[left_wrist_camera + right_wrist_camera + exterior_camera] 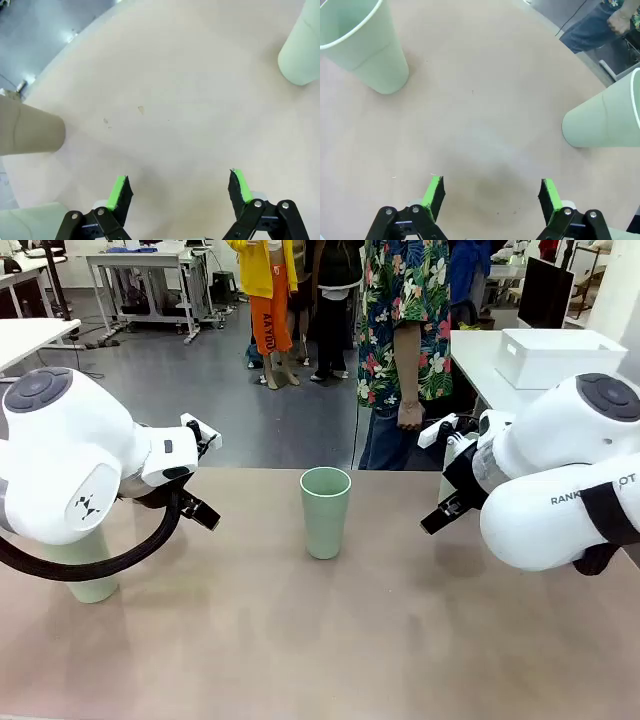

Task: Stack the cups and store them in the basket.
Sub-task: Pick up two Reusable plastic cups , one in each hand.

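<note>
At far left of the front view, half hidden behind the left arm: a mint cup [90, 585]. Added by the left wrist view: left gripper [181, 187] spread wide, empty, over bare table [175, 100], with a tan cup [30, 132] off to one side. At table centre, upright and alone: the middle cup [326, 510]. From the right wrist: right gripper [491, 192] equally wide, holding nothing, flanked by one mint tumbler [362, 42] and a second tumbler [605, 117], well apart. Far right, on a separate white table, the basket [555, 355].
</note>
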